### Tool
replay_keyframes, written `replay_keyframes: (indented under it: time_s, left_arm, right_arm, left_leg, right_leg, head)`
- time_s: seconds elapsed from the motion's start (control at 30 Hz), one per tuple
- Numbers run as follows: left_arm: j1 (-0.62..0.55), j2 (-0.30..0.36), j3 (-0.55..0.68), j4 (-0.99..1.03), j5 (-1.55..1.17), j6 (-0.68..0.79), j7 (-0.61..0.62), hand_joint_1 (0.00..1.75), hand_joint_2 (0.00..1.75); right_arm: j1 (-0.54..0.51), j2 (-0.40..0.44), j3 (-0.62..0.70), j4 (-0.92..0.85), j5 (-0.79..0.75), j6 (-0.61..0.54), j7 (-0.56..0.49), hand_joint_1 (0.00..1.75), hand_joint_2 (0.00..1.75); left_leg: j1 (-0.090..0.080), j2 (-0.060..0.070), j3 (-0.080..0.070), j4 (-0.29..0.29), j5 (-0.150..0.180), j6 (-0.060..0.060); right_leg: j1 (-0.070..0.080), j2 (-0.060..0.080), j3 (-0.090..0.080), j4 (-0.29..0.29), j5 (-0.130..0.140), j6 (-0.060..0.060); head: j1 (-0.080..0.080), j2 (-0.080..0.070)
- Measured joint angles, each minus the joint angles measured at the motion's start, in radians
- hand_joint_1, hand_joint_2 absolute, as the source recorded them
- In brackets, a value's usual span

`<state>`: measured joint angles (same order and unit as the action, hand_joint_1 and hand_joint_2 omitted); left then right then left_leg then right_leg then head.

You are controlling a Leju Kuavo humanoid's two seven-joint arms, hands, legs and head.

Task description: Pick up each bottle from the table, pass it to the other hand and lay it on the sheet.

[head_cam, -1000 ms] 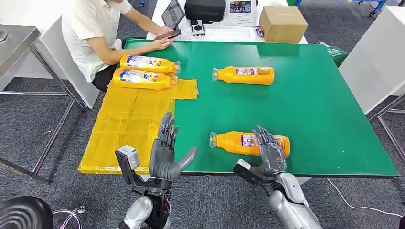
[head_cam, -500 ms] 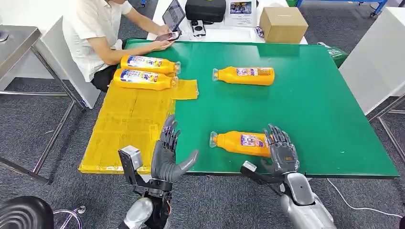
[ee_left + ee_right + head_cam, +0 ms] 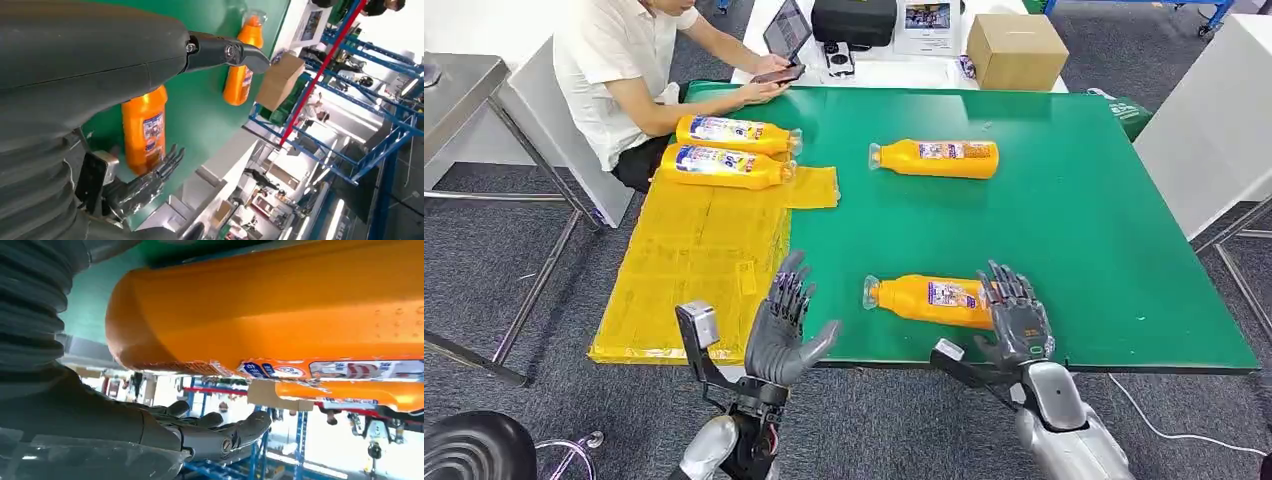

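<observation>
Right hand (image 3: 1018,318) sits at the near edge of the green table (image 3: 1104,220), fingers spread and draped over the base end of the near bottle (image 3: 929,298). Whether it truly grips is not clear; the right wrist view shows the orange body (image 3: 280,305) close against the palm with the fingers (image 3: 220,432) extended past it, not wrapped. Near bottle lies on its side, cap pointing toward the sheet, parallel to the table's front edge and just inside it.

Left hand (image 3: 786,325) is raised at the front edge, palm turned toward the near bottle, fingers apart, thumb out, holding nothing. It hovers over the seam where the yellow sheet (image 3: 689,270) meets bare green. Open green surface lies between the left hand and the bottle's cap.

Far bottle (image 3: 936,158) lies on its side mid-table, well apart from the near one, wide bare green all around it. Two bottles (image 3: 722,148) lie side by side at the sheet's far end, caps toward table centre; the near stretch of the sheet is bare.

A seated person (image 3: 629,70) is at the far left corner with a phone (image 3: 776,73), near the two laid bottles. A cardboard box (image 3: 1016,48) stands beyond the far edge.
</observation>
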<state>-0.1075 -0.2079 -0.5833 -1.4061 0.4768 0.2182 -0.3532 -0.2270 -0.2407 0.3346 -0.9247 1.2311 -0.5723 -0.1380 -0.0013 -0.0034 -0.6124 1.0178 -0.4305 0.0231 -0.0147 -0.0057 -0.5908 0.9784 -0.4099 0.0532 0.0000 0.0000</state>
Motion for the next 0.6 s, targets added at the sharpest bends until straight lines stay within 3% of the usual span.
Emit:
replay_keyframes:
  time_s: [0.5,0.53,0.57,0.6]
  left_arm:
    - [-0.003,-0.010,-0.003,0.001,0.016,0.021,-0.001,0.00,1.75]
    - [-0.004,-0.010,-0.004,0.001,0.016,0.024,-0.002,0.00,1.75]
    - [-0.004,-0.011,-0.005,0.001,0.016,0.027,-0.002,0.00,1.75]
    - [-0.005,-0.011,-0.006,0.001,0.016,0.028,-0.002,0.00,1.75]
  right_arm:
    - [-0.098,0.033,0.002,0.141,-0.121,0.045,-0.073,0.00,1.75]
    - [-0.111,0.033,0.003,0.153,-0.123,0.056,-0.073,0.31,1.75]
    - [-0.123,0.033,0.005,0.164,-0.123,0.069,-0.073,1.26,1.75]
    - [-0.135,0.033,0.006,0.177,-0.123,0.085,-0.072,1.26,1.75]
  left_leg:
    - [0.000,0.005,0.005,0.000,0.000,0.000]
    - [0.000,0.006,0.006,0.000,0.000,0.000]
    - [0.000,0.006,0.007,0.000,0.000,0.000]
    - [0.000,0.006,0.008,0.000,0.000,0.000]
  right_leg:
    - [0.000,0.003,0.003,0.000,0.001,0.000]
    - [0.000,0.004,0.003,0.000,0.001,0.000]
    - [0.000,0.004,0.003,0.000,0.001,0.000]
    - [0.000,0.004,0.004,0.000,0.001,0.000]
  head:
    - [0.000,0.000]
    - [0.000,0.000]
    - [0.000,0.000]
    - [0.000,0.000]
